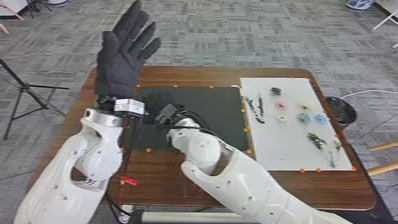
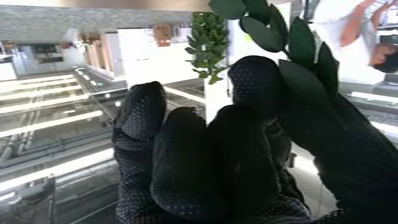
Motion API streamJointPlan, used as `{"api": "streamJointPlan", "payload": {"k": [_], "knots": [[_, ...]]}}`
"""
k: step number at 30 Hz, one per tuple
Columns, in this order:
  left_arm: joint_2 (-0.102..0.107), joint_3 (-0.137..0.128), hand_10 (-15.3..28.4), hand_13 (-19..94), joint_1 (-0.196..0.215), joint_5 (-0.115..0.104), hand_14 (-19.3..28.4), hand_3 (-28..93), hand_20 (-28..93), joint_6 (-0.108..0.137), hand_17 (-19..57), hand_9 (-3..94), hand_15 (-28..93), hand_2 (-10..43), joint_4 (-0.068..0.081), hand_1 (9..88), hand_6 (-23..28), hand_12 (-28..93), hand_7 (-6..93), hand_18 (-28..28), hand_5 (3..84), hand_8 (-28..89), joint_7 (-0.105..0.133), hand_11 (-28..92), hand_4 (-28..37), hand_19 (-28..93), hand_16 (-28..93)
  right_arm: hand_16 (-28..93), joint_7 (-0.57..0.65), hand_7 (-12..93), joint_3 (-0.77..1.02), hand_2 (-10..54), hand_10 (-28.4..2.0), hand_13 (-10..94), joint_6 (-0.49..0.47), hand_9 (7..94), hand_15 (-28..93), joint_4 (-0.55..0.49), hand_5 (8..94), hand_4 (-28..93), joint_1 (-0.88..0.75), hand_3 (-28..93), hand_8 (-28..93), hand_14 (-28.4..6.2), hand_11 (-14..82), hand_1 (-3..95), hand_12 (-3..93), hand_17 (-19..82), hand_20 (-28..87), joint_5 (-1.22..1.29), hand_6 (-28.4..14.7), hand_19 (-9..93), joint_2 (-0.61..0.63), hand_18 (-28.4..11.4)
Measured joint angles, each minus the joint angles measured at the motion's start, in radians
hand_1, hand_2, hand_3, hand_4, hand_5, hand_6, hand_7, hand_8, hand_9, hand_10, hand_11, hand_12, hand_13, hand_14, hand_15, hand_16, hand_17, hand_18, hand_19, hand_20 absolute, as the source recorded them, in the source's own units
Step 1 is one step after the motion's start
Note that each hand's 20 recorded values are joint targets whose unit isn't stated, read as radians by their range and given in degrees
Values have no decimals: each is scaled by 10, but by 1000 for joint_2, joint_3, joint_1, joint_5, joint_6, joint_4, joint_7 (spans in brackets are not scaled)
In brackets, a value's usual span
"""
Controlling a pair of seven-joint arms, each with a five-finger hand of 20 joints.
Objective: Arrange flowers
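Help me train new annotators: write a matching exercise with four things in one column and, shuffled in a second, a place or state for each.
1. Left hand
2. Right hand
3. Pink flower
4. Bin

A. On the white board
B. Beside the right edge of the table
C. Raised, fingers straight
D. Over the black mat

Pairs: 1-C; 2-D; 3-A; 4-B
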Motion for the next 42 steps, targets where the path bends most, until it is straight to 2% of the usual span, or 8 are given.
{"api": "streamJointPlan", "payload": {"k": [10, 15, 18, 21, 25, 33, 38, 42], "knots": [[-25, 40, 88, 132, -42, 4, 114, 477, 53, -7, -147, 175, 16, -18, 14, 277, -1, 194, 151, 196, 226, -82, 8, 74, -271, 379, 111, 397, -9, 608, 17, 21, -71, 791, -6, 831, 898, 9, 675, -27, -39, 890, 358, -85, 763, 313, 622, 377, 328, -41, 0, 884, -35, -190], [-51, 51, 88, 133, -56, 12, 113, 476, 53, -7, -147, 175, 16, -17, 24, 277, -1, 194, 151, 196, 226, -82, 10, 74, -269, 379, 110, 397, -28, 605, 38, 21, -72, 790, -22, 830, 897, 11, 674, -33, -72, 889, 356, -85, 760, 315, 622, 375, 327, -70, -2, 883, -49, -190], [-70, 57, 89, 132, -63, 15, 114, 474, 53, -14, -147, 175, 16, -16, 34, 277, -1, 194, 150, 196, 226, -82, 3, 73, -269, 379, 111, 397, -26, 603, 41, 21, -72, 790, -30, 829, 896, 20, 674, -35, -83, 889, 354, -84, 758, 315, 620, 375, 328, -78, -2, 882, -52, -190], [-81, 60, 88, 132, -65, 16, 114, 476, 53, -25, -148, 175, 17, -17, 41, 276, -1, 194, 151, 196, 226, -81, -15, 74, -268, 379, 111, 395, -19, 603, 43, 20, -72, 790, -39, 830, 896, 27, 675, -32, -88, 888, 347, -86, 757, 315, 616, 375, 329, -79, -1, 883, -52, -191], [-87, 64, 88, 132, -64, 16, 114, 476, 53, -34, -148, 174, 16, -17, 47, 277, -1, 194, 150, 196, 225, -81, -32, 72, -268, 379, 110, 392, -14, 603, 69, 17, -72, 790, -59, 830, 896, 27, 675, -31, -106, 887, 347, -86, 757, 317, 614, 376, 328, -83, 0, 884, -58, -191], [-89, 84, 88, 132, -68, 15, 114, 473, 53, -33, -148, 174, 16, -16, 61, 277, -1, 195, 150, 196, 225, -81, -35, 71, -266, 380, 111, 391, -31, 601, 92, 14, -71, 790, -84, 830, 895, 14, 676, -31, -136, 886, 342, -85, 755, 319, 612, 376, 327, -87, 1, 885, -62, -191], [-89, 84, 88, 132, -66, 15, 115, 471, 53, -33, -148, 173, 16, -15, 60, 277, -1, 196, 149, 196, 225, -81, -33, 69, -267, 379, 111, 391, -42, 601, 85, 11, -71, 791, -85, 830, 894, -3, 676, -36, -155, 885, 341, -85, 753, 322, 612, 376, 327, -87, 1, 885, -62, -191], [-89, 84, 88, 132, -59, 15, 115, 473, 53, -30, -148, 173, 15, -15, 53, 277, -2, 196, 149, 196, 225, -81, -25, 69, -266, 379, 111, 391, -53, 600, 86, 9, -71, 791, -85, 830, 894, -1, 676, -38, -172, 885, 341, -86, 751, 325, 613, 376, 327, -99, 1, 884, -71, -190]]}}
